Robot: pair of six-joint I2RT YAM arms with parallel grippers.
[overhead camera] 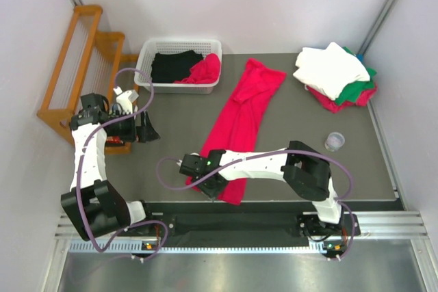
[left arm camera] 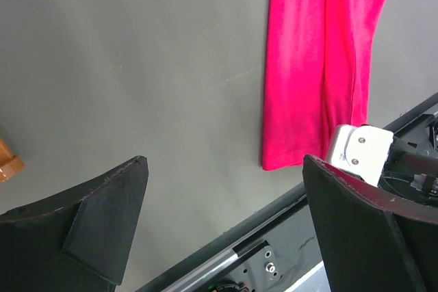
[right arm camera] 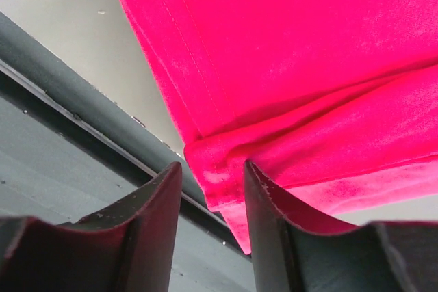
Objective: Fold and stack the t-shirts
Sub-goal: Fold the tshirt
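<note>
Grey table (overhead camera: pixel 287 141), white walls, wooden rack (overhead camera: pixel 79 66) at left

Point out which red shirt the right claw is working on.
The crimson t-shirt spread lengthwise mid-table, its near hem between the right claw fingers. The other reds sit bunched in the basket or under the folded stack.

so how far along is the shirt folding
Done: a folded stack of white, green and red tees sits at the far right. In hand: the crimson t-shirt lies folded lengthwise, the right gripper open at its near hem; the left gripper hangs open. Left: black and red shirts in the basket.
</note>
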